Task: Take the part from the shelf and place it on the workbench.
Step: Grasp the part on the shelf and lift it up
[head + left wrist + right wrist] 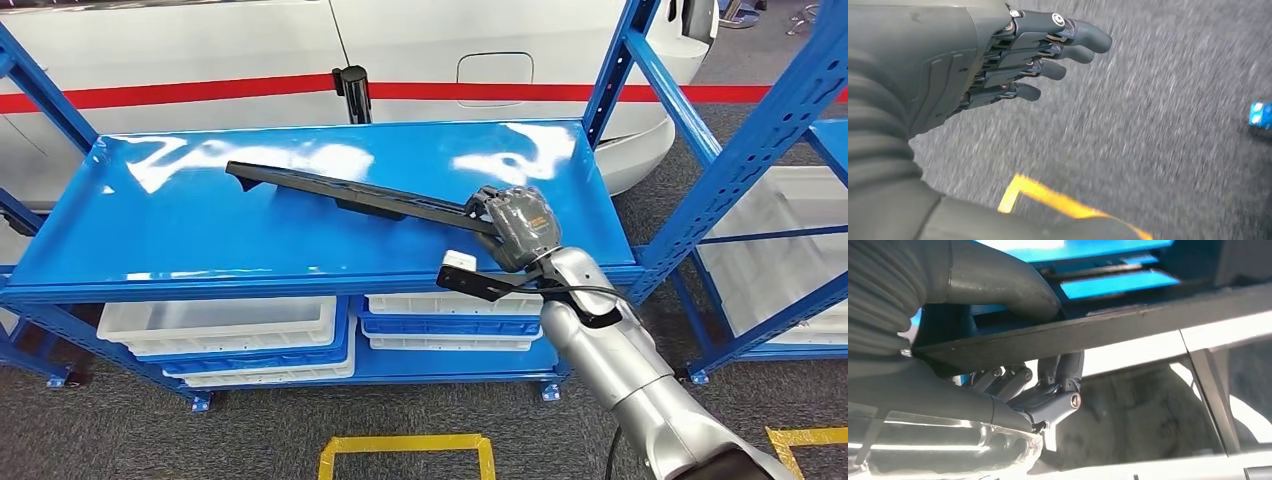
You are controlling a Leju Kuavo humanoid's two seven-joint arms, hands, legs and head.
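Observation:
A long black plastic part (350, 190) lies across the top of the blue shelf (180, 240), running from back left to front right. My right hand (518, 225) grips its right end; in the right wrist view the thumb (1003, 280) lies over the part (1128, 327) and the fingers (1048, 390) curl under it. The left hand (1013, 60) hangs over the grey carpet with its fingers straight and apart, holding nothing.
White and blue trays (225, 330) sit on the lower shelf level. A white car with a red barrier belt in front of it stands behind the shelf. A second blue rack (790, 200) stands to the right. Yellow floor tape (405, 445) marks the carpet in front.

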